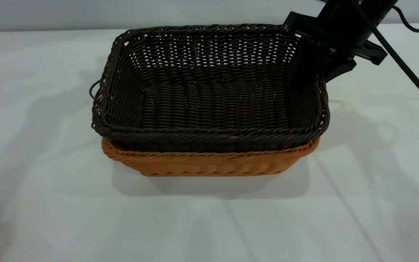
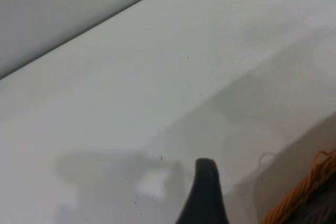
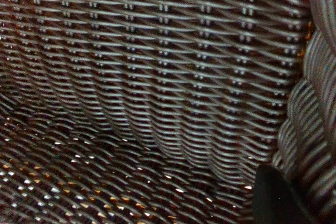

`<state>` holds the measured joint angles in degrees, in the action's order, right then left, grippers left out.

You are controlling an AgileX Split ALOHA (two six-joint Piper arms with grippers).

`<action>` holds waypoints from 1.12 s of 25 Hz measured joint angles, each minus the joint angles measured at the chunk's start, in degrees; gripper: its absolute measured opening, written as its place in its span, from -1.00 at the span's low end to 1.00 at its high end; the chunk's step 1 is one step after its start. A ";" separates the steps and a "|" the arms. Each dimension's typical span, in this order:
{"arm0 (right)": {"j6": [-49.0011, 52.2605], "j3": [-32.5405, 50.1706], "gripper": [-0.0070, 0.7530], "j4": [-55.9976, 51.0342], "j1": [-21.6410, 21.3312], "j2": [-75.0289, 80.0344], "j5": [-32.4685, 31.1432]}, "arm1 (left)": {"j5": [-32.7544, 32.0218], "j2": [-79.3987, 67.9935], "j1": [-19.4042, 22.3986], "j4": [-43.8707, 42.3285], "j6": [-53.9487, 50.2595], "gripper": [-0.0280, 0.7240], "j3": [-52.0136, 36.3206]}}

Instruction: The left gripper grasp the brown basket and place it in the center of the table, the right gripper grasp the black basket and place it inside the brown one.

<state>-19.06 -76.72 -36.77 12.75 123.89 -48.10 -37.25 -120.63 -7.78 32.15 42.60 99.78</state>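
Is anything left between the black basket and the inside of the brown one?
Nothing visible. The black basket already sits nested in the brown basket, with the right claw at its far right rim.

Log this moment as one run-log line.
black basket: nested in brown basket | right claw: at its far right rim | left claw: off baskets, over table
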 joint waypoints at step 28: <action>-5.20 0.00 0.42 8.79 0.00 -34.23 -2.87 | 0.85 7.32 0.67 -0.05 1.35 0.56 -0.10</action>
<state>-24.27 -76.72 -27.98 12.75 89.66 -50.97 -36.40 -113.32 -7.10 32.10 43.95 99.68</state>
